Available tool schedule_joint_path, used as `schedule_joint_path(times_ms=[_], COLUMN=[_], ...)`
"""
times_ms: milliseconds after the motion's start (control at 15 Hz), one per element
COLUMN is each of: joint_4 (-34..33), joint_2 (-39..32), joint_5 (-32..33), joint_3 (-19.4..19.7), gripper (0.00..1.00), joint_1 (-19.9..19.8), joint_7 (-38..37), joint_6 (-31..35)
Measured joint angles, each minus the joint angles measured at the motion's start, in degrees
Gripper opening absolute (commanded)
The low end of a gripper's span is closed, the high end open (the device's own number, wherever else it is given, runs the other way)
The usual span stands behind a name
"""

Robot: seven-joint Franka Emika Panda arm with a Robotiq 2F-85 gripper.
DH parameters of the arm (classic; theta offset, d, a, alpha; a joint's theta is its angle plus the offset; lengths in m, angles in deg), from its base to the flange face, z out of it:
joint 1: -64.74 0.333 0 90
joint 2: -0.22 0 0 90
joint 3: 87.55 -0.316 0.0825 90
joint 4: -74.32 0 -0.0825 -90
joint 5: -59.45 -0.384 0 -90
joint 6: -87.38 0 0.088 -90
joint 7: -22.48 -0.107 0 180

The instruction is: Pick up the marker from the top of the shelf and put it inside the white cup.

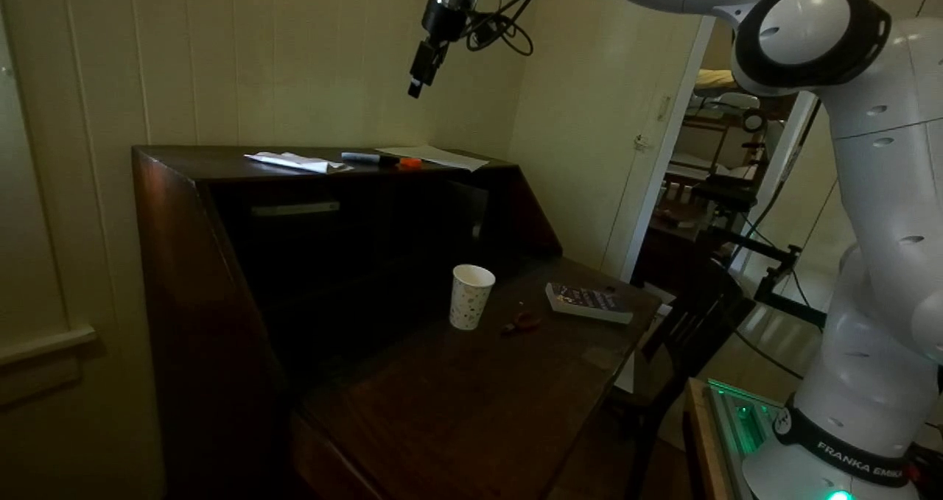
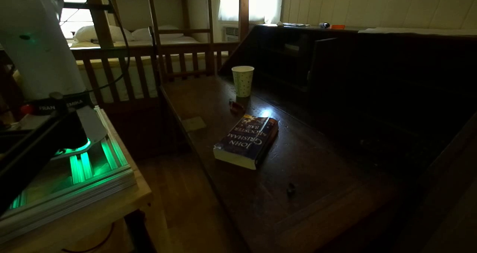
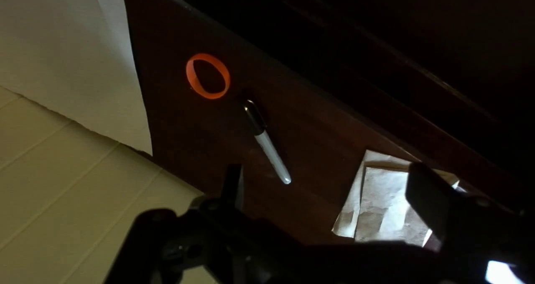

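**Nothing grasped yet; nearly all of the job ahead**

Your gripper (image 3: 326, 171) hangs above the shelf (image 1: 180, 242), jaws spread, holding nothing. The marker (image 3: 263, 139) lies flat on the shelf's top, between an orange ring (image 3: 192, 73) and some folded paper (image 3: 378, 208), touching neither. Your white cup (image 1: 469, 299) stands upright on the lower surface (image 1: 457, 404). I'd call this the approach: you seem roughly over the marker, though the wrist view puts it off toward one jaw. Left for you: lower, grip, lift, carry to the cup, release inside.

Bright windows (image 2: 229, 9) glow behind a bunk bed (image 2: 182, 48); the panelled wall (image 1: 295, 65) is dim.
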Motion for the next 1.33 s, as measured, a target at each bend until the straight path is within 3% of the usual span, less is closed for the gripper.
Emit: schedule_joint_path(times_ms=[267,667,1333], joint_4=[-5.56,-13.78,-20.9], joint_2=[-5.25,-13.15,-23.22], joint_5=[-1.54,-10.01,-13.31], joint_3=[-0.61,-3.99,-7.05], gripper=[1.0,1.0,1.0], joint_1=[-1.6,-7.33,-10.46], joint_7=[5.75,16.2,17.62], joint_6=[0.07,-0.34,4.15])
